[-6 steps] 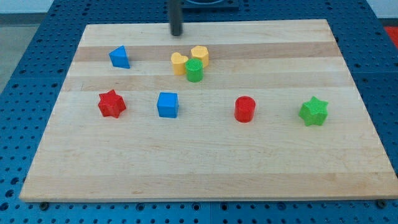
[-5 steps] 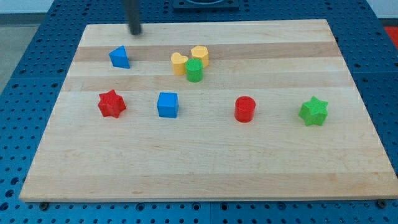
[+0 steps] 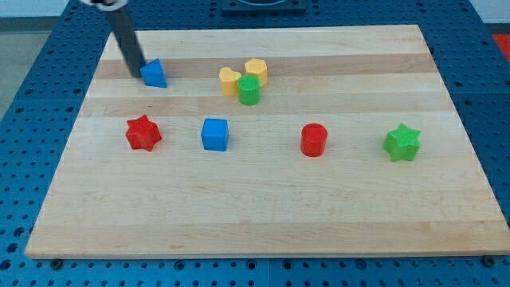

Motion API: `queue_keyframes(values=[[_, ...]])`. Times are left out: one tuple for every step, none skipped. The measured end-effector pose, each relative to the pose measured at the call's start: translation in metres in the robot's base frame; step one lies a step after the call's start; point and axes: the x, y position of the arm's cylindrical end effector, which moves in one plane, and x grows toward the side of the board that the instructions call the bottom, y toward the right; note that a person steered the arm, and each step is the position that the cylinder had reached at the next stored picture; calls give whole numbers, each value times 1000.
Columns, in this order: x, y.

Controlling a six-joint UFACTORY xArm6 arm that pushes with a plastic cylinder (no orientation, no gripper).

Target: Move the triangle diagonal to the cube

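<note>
My tip (image 3: pixel 136 73) sits just at the blue triangle's (image 3: pixel 154 73) nine o'clock side, seemingly touching it.

The rod carries no jaws, so it grasps nothing; whether it truly presses the triangle or stands a hair apart I cannot tell from this angle. The triangle lies near the wooden board's (image 3: pixel 263 215) upper-left area, with the blue cube (image 3: pixel 214 134) down at its four o'clock, well apart. The red star (image 3: pixel 143 132) rests at the cube's nine o'clock. At the triangle's three o'clock, a yellow heart (image 3: pixel 229 80), a yellow hexagon-like block (image 3: pixel 256 70) and a green cylinder (image 3: pixel 249 91) cluster together, touching. A red cylinder (image 3: pixel 314 139) and a green star (image 3: pixel 402 143) lie at the cube's three o'clock.
</note>
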Motion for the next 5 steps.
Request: queue_keyframes(values=[[12, -2], [30, 3], [31, 29], [69, 25], [93, 27]])
